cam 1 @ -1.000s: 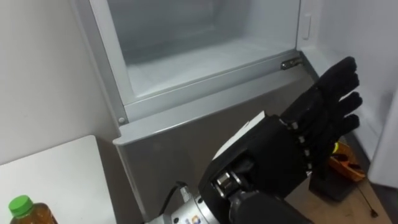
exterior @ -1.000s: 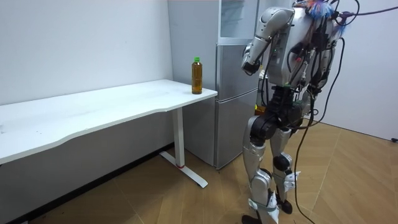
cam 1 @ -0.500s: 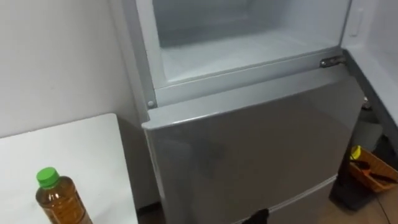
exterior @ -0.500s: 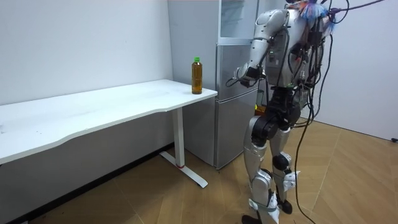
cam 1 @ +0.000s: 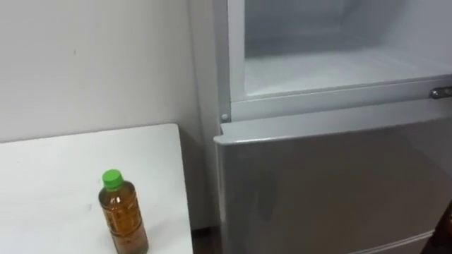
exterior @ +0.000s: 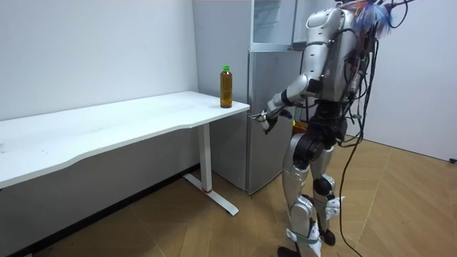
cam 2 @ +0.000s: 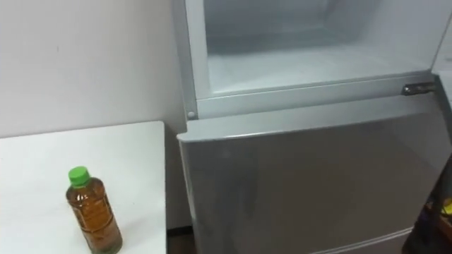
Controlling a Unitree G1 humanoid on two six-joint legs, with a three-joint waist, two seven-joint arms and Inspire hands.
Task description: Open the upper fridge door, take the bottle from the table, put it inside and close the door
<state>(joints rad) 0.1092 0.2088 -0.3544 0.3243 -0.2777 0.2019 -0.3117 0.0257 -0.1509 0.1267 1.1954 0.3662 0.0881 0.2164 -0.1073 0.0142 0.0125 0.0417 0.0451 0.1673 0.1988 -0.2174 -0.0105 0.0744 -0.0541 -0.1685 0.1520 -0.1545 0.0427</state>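
A bottle [cam 1: 123, 215] of amber drink with a green cap stands upright near the right end of the white table [cam 1: 49, 176]. Just right of the table is the grey fridge, its upper compartment [cam 1: 332, 67] open and empty, white inside. In the room view I stand facing the fridge, and the bottle [exterior: 226, 87] is on the table corner ahead of me. My left hand [exterior: 268, 118] hangs at about table height in front of the fridge's lower door [exterior: 271, 143], a short way right of the bottle, with relaxed fingers holding nothing.
The upper fridge door [exterior: 296, 21] stands swung out to my right. The closed lower door [cam 1: 339, 183] sits below the open compartment. A dark and yellow object [cam 2: 441, 219] lies on the floor to the right of the fridge. A white wall [cam 1: 92, 63] backs the table.
My left arm has dropped from the upper door's height to table height. The eye view has swung left, bringing the bottle further in. The bottle itself has not moved.
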